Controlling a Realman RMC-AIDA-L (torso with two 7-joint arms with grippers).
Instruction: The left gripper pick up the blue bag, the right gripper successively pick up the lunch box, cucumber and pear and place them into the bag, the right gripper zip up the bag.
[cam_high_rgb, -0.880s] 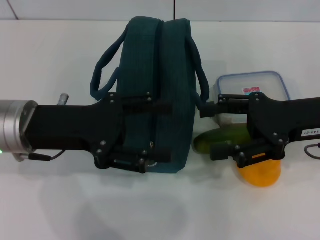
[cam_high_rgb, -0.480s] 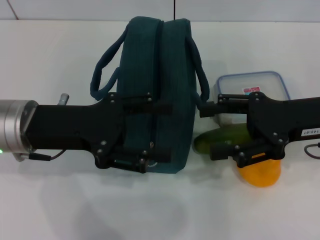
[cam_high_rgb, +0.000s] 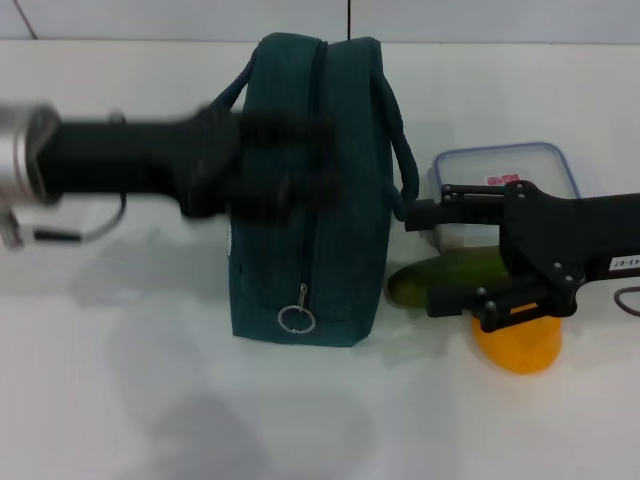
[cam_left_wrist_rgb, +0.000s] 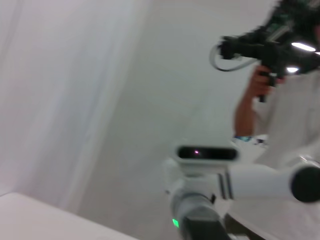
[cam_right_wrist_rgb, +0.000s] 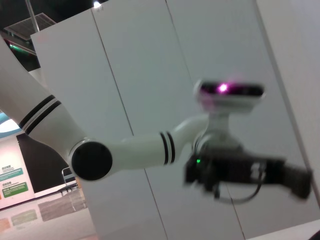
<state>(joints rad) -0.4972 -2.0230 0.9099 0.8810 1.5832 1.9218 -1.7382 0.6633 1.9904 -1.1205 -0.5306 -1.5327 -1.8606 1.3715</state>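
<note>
Left gripper (cam_high_rgb: 285, 170) hung blurred over the blue bag (cam_high_rgb: 310, 200) near its handles, likely placed to lift it; its fingers were open. Right gripper (cam_high_rgb: 420, 262) hovered with fingers spread above the cucumber (cam_high_rgb: 440, 275), pear (cam_high_rgb: 518, 345) and lunch box (cam_high_rgb: 505, 170). The bag stood upright and zipped, so nothing was packed.

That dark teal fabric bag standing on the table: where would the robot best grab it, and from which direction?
Probably by a loop handle, coming from above. The dark teal fabric bag stands upright with its handles arching out to either side of the zipped top, leaving open loops a hand could hook. The flat fabric sides look too wide to pinch.
</note>
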